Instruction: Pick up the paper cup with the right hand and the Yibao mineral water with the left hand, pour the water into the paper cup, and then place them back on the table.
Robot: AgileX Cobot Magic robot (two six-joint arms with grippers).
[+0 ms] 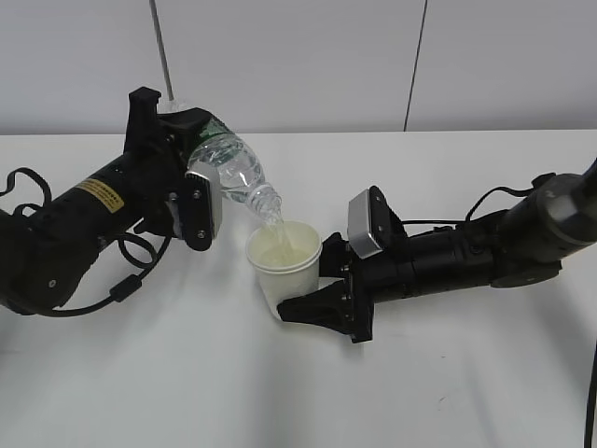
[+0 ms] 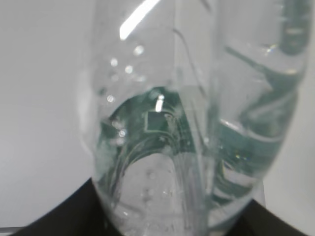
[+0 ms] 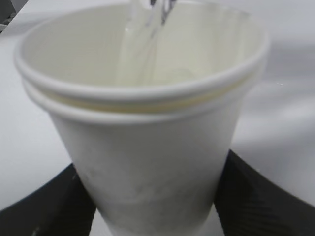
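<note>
My left gripper [image 1: 207, 177] is shut on the clear ribbed mineral water bottle [image 1: 231, 170] and holds it tipped, mouth down to the right, over the paper cup [image 1: 283, 261]. A stream of water [image 1: 273, 222] runs from the bottle's mouth into the cup. The bottle fills the left wrist view [image 2: 192, 128]; the fingers [image 2: 54, 216] show as dark edges at the bottom. My right gripper [image 1: 312, 294] is shut on the cream-white cup, which looks like two nested cups [image 3: 147, 142], upright and just above the white table [image 1: 187, 373]. Water [image 3: 140, 54] falls inside it.
The white table [image 3: 275, 113] stretches all round the cup. A grey wall [image 1: 298, 56] with a thin pole [image 1: 160, 42] stands behind the far edge. Black cables [image 1: 131, 280] hang by the left arm, and another cable [image 1: 494, 196] by the right arm.
</note>
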